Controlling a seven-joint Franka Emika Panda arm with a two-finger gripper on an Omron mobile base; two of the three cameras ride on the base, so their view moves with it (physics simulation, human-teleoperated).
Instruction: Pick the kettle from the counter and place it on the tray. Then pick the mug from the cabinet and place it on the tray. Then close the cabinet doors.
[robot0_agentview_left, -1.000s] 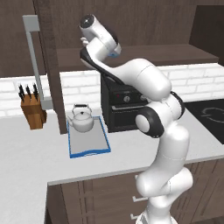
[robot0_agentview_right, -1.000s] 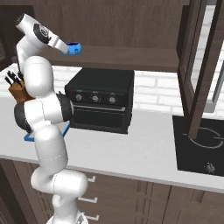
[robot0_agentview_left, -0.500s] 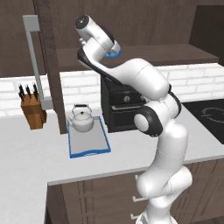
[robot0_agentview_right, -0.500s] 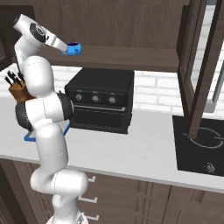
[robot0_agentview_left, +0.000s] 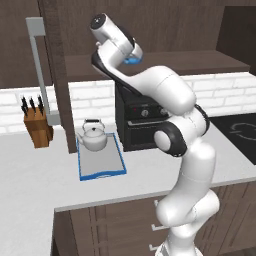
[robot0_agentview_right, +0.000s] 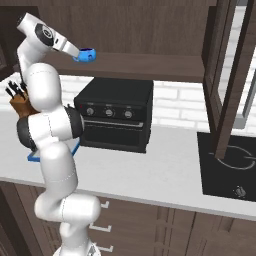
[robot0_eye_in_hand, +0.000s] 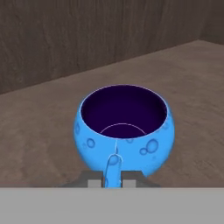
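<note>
Kettle stage: I find it complete. The kettle (robot0_agentview_left: 94, 136) stands upright on the tray (robot0_agentview_left: 101, 165), toward the tray's far end, and the tray lies on the bench (robot0_agentview_left: 35, 175) just left of the black oven (robot0_agentview_left: 140, 122).

Mug stage: in hand, not complete. The mug (robot0_eye_in_hand: 126, 124) sits on the cabinet (robot0_agentview_right: 150, 30) shelf, upright, its dark inside facing up and its small handle turned toward my camera. The tool (robot0_eye_in_hand: 113, 178) is drawn in tight on that handle; the hand view shows the handle pinched between the two finger tips. From the right base view the mug (robot0_agentview_right: 86, 54) appears at the end of the raised arm, above the oven (robot0_agentview_right: 114, 113). I cannot tell from these views whether it has left the shelf; I judge it is resting there, gripped but not lifted.

Remaining, in my judgement: lift the mug clear of the shelf, carry it down and left to the tray, and set it on the bare near part beside the kettle.

Door stage: not started. A cabinet door (robot0_agentview_right: 227, 75) stands swung open at the right, another (robot0_agentview_left: 56, 75) at the left.
</note>
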